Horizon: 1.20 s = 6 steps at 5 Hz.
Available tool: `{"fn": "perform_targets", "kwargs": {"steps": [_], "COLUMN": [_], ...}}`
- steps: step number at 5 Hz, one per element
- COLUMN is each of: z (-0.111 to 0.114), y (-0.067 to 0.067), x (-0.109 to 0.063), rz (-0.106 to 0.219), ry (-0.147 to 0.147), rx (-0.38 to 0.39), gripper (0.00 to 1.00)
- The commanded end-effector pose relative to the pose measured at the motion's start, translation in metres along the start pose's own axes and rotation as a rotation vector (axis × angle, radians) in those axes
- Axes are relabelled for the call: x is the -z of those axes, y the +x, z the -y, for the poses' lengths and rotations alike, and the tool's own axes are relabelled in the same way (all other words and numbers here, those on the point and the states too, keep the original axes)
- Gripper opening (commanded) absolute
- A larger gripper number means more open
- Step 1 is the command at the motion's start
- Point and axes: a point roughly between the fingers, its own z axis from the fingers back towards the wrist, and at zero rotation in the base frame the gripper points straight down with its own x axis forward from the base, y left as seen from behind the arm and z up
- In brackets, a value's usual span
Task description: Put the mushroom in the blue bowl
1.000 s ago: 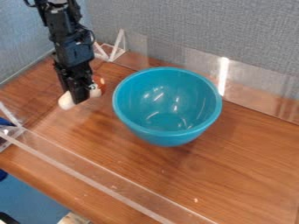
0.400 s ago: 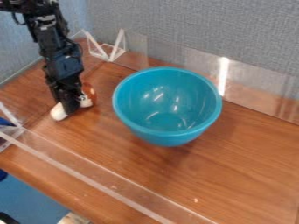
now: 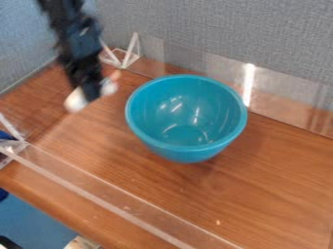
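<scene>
Light across the scene is fairly bright and even. A white streak of glare marks the back wall panel point(image 3: 279, 86), and small highlights glint inside the blue bowl point(image 3: 186, 117). The claw point(image 3: 88, 86) is smeared by blur, while the bowl's rim looks sharper.

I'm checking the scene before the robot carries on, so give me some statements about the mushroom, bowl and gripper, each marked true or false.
1. The mushroom is inside the bowl. False: it is outside, to the bowl's left in the picture.
2. The blue bowl stands open side up. True.
3. The gripper is over the bowl. False: it is at the mushroom.
4. The bowl is bigger than the mushroom. True.
</scene>
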Motion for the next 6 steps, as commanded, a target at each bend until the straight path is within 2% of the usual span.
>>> {"fn": "perform_targets", "kwargs": {"steps": [1, 2, 3, 4, 5, 6], "z": [0.038, 0.083, 0.121, 0.079, 0.032, 0.05], "y": [0.041, 0.069, 0.078, 0.038, 0.014, 0.024], "x": [-0.037, -0.037, -0.028, -0.006, 0.013, 0.032], "rz": [0.06, 0.07, 0.056, 0.011, -0.024, -0.037], "ry": [0.021, -0.002, -0.014, -0.01, 0.001, -0.009], "rx": [0.136, 0.281, 0.384, 0.278, 0.176, 0.23], "gripper": [0.0, 0.0, 0.0, 0.0, 0.0, 0.0]}}
